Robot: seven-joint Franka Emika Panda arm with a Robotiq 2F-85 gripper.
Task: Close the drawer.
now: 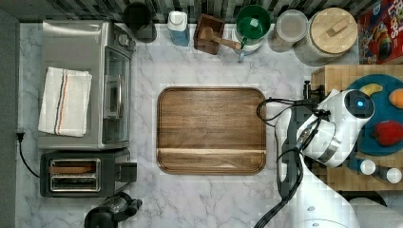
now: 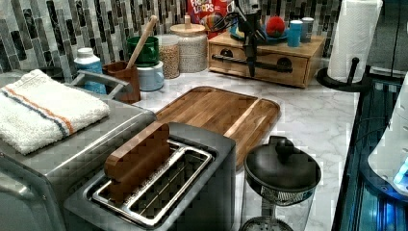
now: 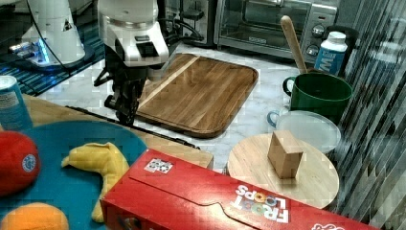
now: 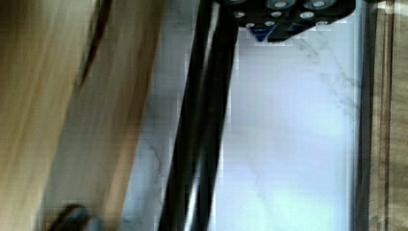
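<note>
The drawer point(image 2: 269, 67) is the light wooden front with a black bar handle point(image 2: 226, 58), set in the box under the butcher-block top point(image 1: 332, 76). Its front looks close to flush with the box in the left view, and I cannot tell how far it stands out. My gripper point(image 2: 251, 70) hangs straight down right in front of the drawer, at the handle. The right view shows the gripper point(image 3: 125, 114) touching or nearly touching the bar on the drawer front point(image 3: 182, 148). In the wrist view the bar point(image 4: 197, 144) runs beside the blurred drawer front point(image 4: 57, 120).
A dark walnut tray point(image 1: 211, 130) lies on the marble counter close to the drawer. On the block top stand a blue plate point(image 1: 380, 142) with toy fruit and two small cans. A toaster oven point(image 1: 85, 85), a toaster point(image 1: 76, 173), jars and a paper-towel roll point(image 2: 353, 33) ring the counter.
</note>
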